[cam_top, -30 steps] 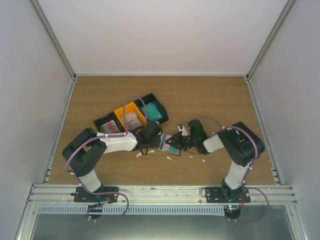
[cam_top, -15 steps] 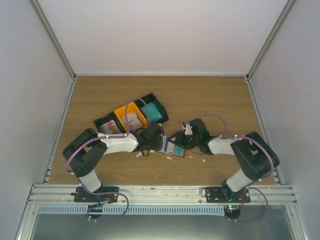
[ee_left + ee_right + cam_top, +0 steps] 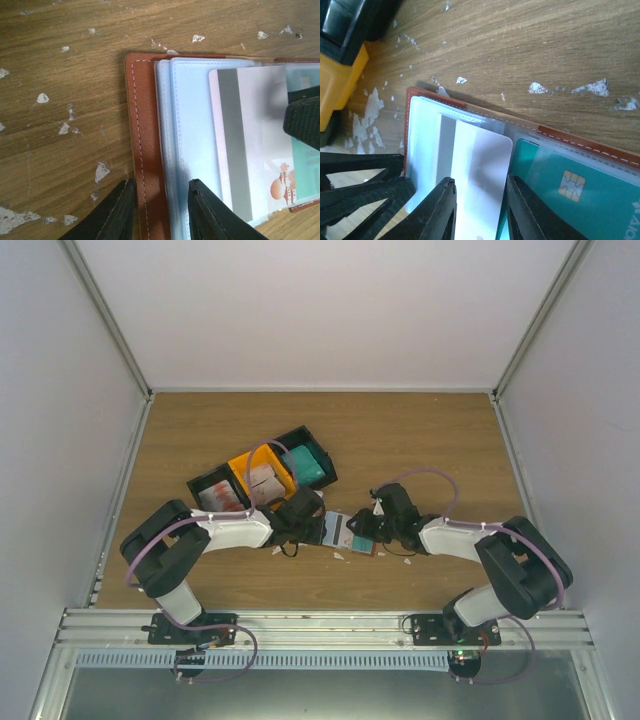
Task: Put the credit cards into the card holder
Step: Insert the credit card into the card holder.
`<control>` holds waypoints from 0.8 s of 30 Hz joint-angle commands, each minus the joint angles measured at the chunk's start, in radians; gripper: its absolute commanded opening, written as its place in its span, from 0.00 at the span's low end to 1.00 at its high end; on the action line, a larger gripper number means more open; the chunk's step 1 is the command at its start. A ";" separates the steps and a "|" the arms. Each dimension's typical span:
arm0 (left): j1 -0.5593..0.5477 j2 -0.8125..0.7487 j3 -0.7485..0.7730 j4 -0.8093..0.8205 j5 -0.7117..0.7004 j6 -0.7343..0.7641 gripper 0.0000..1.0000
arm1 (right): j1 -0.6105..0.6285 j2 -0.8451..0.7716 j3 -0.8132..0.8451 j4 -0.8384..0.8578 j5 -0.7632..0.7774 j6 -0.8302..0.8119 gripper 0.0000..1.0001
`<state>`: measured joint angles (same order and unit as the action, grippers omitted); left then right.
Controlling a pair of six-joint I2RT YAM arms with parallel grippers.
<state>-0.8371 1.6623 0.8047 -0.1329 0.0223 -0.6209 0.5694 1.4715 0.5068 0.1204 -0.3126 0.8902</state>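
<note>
Black ribbed fingers of the right gripper (image 3: 480, 200) stand partly apart at the bottom of its wrist view. They seem to clamp nothing, and their tips rest on a whitish card (image 3: 480, 165) with a grey stripe. That card lies among the clear sleeves of the open card holder (image 3: 409, 125), though how deep it sits I cannot tell. Its long axis runs up the frame, stripe edge toward the leather border at left, with a teal card (image 3: 600, 210) just beside it at right. The left gripper (image 3: 160, 210), also partly open, straddles that border, apparently pinning it to the table (image 3: 60, 100). The right arm sits on the card, so any push leftward looks like its job.
</note>
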 commanded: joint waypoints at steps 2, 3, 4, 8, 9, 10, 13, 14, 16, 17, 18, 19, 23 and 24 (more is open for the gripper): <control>-0.011 -0.008 -0.038 0.025 0.035 -0.023 0.33 | 0.037 0.009 0.025 -0.093 0.120 -0.022 0.29; -0.011 -0.006 -0.038 0.028 0.039 -0.023 0.32 | 0.043 0.009 0.027 -0.099 0.130 -0.023 0.29; -0.011 -0.004 -0.038 0.031 0.042 -0.022 0.33 | 0.048 0.007 0.028 -0.100 0.134 -0.023 0.29; -0.011 0.002 -0.039 0.040 0.059 -0.018 0.32 | 0.054 0.015 0.030 -0.078 0.104 -0.011 0.25; -0.011 0.001 -0.041 0.044 0.060 -0.018 0.32 | 0.056 0.018 0.031 -0.068 0.096 -0.004 0.24; -0.011 0.002 -0.042 0.045 0.063 -0.019 0.31 | 0.059 0.023 0.032 -0.058 0.087 0.002 0.23; -0.011 0.005 -0.048 0.052 0.073 -0.019 0.28 | 0.066 0.045 0.039 -0.031 0.060 0.018 0.21; -0.011 0.005 -0.048 0.048 0.072 -0.019 0.27 | 0.069 0.051 0.040 -0.023 0.055 0.025 0.20; -0.011 0.005 -0.053 0.038 0.062 -0.028 0.24 | 0.076 0.059 0.042 -0.011 0.049 0.035 0.18; -0.011 0.005 -0.059 0.042 0.062 -0.030 0.23 | 0.078 0.062 0.041 -0.005 0.046 0.041 0.16; -0.011 0.003 -0.065 0.044 0.064 -0.034 0.23 | 0.080 0.064 0.040 0.001 0.043 0.048 0.15; -0.011 0.004 -0.068 0.047 0.065 -0.036 0.22 | 0.080 0.064 0.037 0.005 0.042 0.055 0.14; -0.011 0.002 -0.070 0.052 0.068 -0.042 0.20 | 0.084 0.049 0.028 0.018 0.049 0.071 0.10; -0.011 0.000 -0.070 0.053 0.066 -0.043 0.20 | 0.085 0.042 0.029 0.011 0.059 0.067 0.11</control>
<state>-0.8364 1.6539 0.7650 -0.0734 0.0586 -0.6476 0.6273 1.5127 0.5346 0.1051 -0.2394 0.9367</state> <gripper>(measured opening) 0.204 0.101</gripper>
